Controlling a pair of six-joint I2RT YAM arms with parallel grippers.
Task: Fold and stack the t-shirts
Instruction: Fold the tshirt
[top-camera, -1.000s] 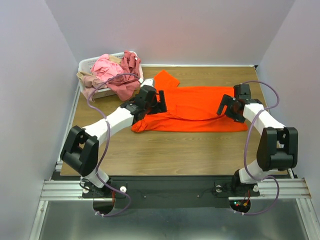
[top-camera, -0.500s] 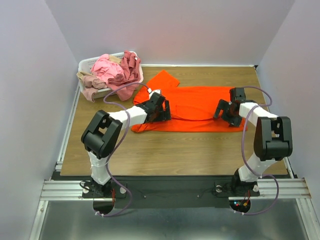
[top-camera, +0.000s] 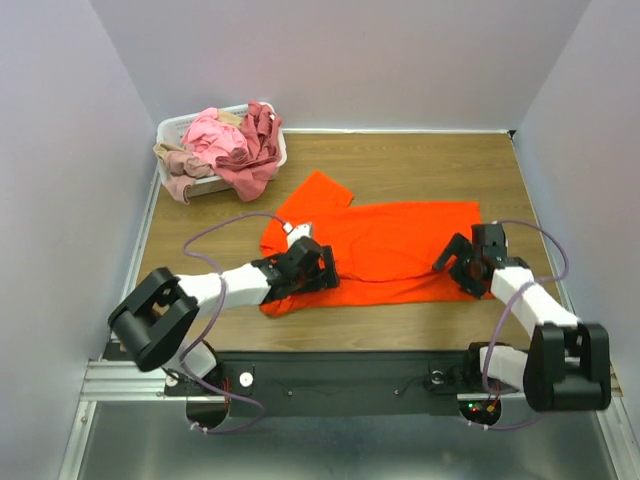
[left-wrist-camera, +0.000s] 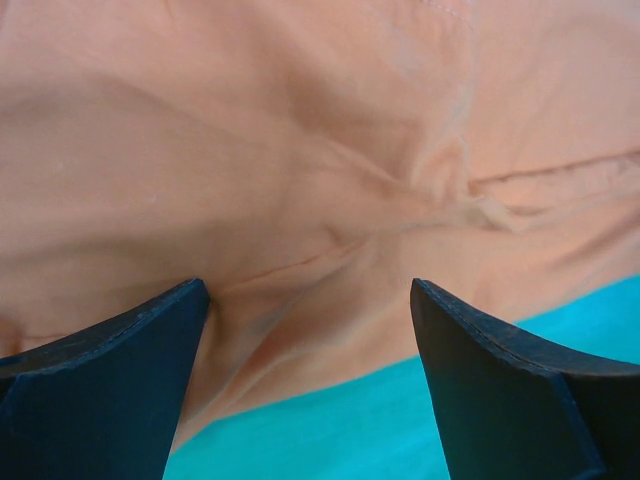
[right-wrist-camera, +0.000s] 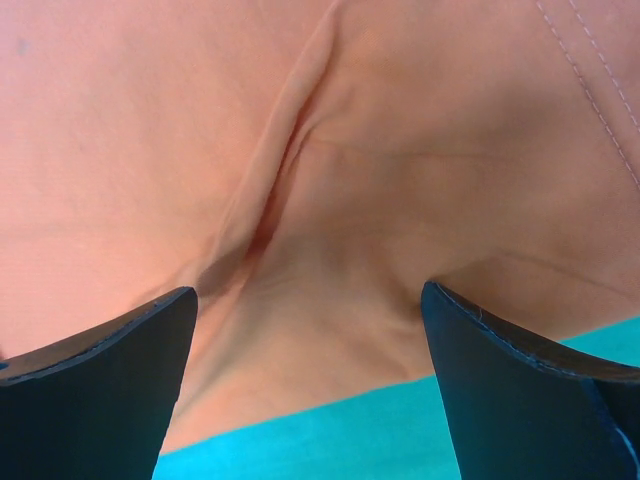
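The orange shirt (top-camera: 400, 240) lies spread across the middle of the table (top-camera: 400, 160), its long side running left to right. One sleeve (top-camera: 318, 192) sticks out toward the upper left. The pink shirt (top-camera: 210, 135), maroon shirt (top-camera: 258, 150) and beige shirt (top-camera: 172, 160) are heaped in and over the basket (top-camera: 172, 127) in the upper left of the top view.

Both arms reach low over the orange shirt's near edge. The left gripper (top-camera: 322, 268) is at its lower left part and the right gripper (top-camera: 452, 262) at its lower right. Each wrist view shows the jaws spread wide with nothing pinched. The cloth lies creased between and beyond the fingers, and its near edge runs just below them.

The cloth looks thin, light and limp. It wrinkles under the left gripper (left-wrist-camera: 310, 300), and a long soft fold runs up from the right gripper (right-wrist-camera: 310, 300). It will likely sag and bunch wherever it is not held, and it may drag along the wood instead of lifting flat.

The best hold is probably the near edge, one pinch near each end. The jaws should go low enough to catch every layer, and both sides should rise together so the fold line stays straight. A pinch in the middle of a panel would most likely gather only the top layer and pull a peak in the cloth.
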